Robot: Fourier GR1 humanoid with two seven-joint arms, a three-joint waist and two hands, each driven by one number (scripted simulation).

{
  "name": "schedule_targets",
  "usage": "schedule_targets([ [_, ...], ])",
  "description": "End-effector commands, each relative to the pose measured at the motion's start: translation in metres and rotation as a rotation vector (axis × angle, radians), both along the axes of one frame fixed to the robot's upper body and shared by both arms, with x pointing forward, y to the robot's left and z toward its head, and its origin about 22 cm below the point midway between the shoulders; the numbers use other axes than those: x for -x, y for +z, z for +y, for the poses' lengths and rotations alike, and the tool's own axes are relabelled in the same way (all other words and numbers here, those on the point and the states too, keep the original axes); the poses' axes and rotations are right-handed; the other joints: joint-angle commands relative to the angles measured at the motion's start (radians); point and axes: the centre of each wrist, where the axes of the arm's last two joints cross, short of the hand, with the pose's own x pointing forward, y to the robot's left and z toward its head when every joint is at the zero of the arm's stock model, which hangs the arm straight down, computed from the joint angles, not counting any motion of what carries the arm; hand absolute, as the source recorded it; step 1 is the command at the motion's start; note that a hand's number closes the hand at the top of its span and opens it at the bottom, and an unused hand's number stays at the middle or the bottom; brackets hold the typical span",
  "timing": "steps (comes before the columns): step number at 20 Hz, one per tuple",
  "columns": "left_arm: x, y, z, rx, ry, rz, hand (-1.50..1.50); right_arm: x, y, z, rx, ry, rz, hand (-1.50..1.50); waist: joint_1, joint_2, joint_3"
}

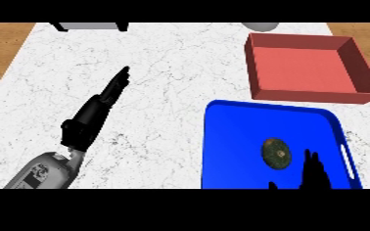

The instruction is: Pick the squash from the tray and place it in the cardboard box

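A small dark green squash [276,153] lies on the blue tray [231,142], near the middle of its visible width. Beyond the tray stands a red, open-topped box [303,68] with nothing in it. My right hand [313,174] comes in from the lower edge over the tray, just right of and below the squash, its fingers straight and pointing up, not touching it. My left hand [98,108] lies on the white counter at the left, fingers straight and stretched toward the far side, holding nothing.
The white marbled counter [159,78] spreads between my left hand and the tray. A grey object on dark feet [90,26] sits at the far left edge. A pale round object [260,26] shows at the far edge above the red box.
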Motion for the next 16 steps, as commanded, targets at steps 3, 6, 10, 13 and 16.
schedule_targets([
  [3,-0.003,-0.006,0.013,-0.001,-0.013,0.021,0.00,-0.018,0.081,0.047,0.001,-0.098,0.046,-1.50,0.014,0.000,0.007],
  [6,0.000,-0.013,-0.008,0.025,-0.008,0.014,0.00,-0.022,0.097,0.061,0.021,-0.100,0.069,-1.50,0.010,-0.003,0.011],
  [10,-0.006,-0.007,-0.009,0.008,-0.032,0.002,0.00,-0.058,0.091,0.066,0.035,-0.092,0.111,-1.50,0.016,-0.001,0.012],
  [13,-0.007,-0.024,-0.009,0.001,-0.032,0.004,0.00,-0.053,0.051,0.064,0.023,-0.101,0.173,-1.50,0.010,0.000,0.012],
  [16,-0.008,0.000,-0.004,-0.005,-0.021,-0.004,0.00,-0.062,0.054,0.054,-0.014,-0.131,0.182,-1.50,0.014,-0.002,0.012],
])
